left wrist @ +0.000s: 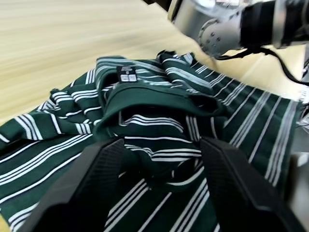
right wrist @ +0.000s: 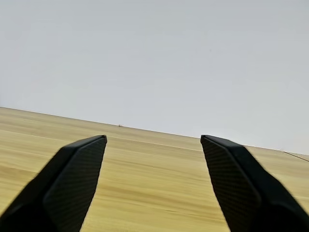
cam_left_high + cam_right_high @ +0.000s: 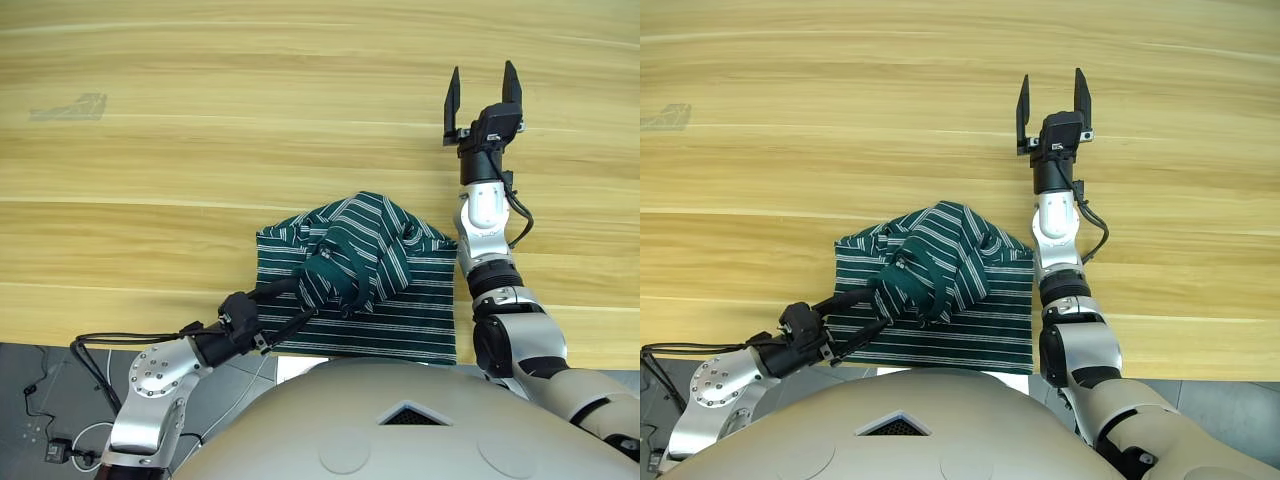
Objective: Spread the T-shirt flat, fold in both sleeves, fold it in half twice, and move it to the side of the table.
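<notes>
Presently, your inventory reads as follows. Item one, the T-shirt (image 3: pixel 400 310): dark green with white stripes, lying at the near edge of the table (image 3: pixel 200 150), partly flat and partly heaped, with a rumpled mound of cloth at its middle and the collar, with its small neck label (image 1: pixel 128 74), turned up on top. Item two, your left gripper (image 3: pixel 308 298): low at the shirt's near left corner, pointing into the mound, its two fingers (image 1: pixel 104 174) spread wide with a bunch of striped cloth lying between them; you cannot tell whether the fingers press on the cloth. Item three, your right gripper (image 3: pixel 482 70): out over bare wood, well beyond the shirt's far right corner, pointing away from you, fingers (image 2: pixel 77 174) parted wide and holding nothing. Item four, a faint grey smudge (image 3: pixel 70 106) on the far left of the tabletop, well apart from the shirt.
</notes>
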Available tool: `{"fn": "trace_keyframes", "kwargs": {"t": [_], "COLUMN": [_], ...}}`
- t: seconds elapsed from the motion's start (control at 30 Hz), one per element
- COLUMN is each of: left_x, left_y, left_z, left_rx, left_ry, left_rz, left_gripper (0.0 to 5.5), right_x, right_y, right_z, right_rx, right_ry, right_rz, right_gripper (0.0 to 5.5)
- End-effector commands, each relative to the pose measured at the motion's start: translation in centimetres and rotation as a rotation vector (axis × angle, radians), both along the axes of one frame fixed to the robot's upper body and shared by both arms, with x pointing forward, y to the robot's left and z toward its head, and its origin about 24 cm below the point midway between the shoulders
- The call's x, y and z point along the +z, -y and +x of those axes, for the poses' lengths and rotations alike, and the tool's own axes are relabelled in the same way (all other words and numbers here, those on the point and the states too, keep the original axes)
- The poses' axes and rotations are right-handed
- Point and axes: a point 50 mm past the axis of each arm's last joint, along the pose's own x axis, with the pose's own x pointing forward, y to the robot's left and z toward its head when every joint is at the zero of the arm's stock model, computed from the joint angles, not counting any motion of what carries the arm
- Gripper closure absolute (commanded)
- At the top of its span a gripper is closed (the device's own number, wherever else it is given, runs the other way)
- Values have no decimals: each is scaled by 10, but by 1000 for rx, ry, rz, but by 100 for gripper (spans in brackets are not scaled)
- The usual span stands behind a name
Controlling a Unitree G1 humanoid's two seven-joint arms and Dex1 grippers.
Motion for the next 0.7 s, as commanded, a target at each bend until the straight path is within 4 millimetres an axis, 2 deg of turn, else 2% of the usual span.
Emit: {"fn": "trace_keyframes", "kwargs": {"t": [0.03,0.23,0.4,0.57,0.7], "left_x": [-4,-4,6,-8,-15], "left_y": [-2,-2,-4,-12,-8], "left_z": [7,11,12,18,16], "left_rx": [23,42,40,91,75], "left_ry": [26,40,71,34,13], "left_rz": [50,36,-3,41,49], "left_gripper": [261,261,261,261,261], "right_x": [1,1,0,0,0], "right_y": [-2,-3,-2,-2,-2], "right_z": [1,1,0,0,0], "right_rx": [2,5,4,3,3], "right_ry": [-2,-6,-5,-7,-5], "right_rz": [-6,-8,-10,-11,-12], "right_gripper": [188,188,188,188,188]}}
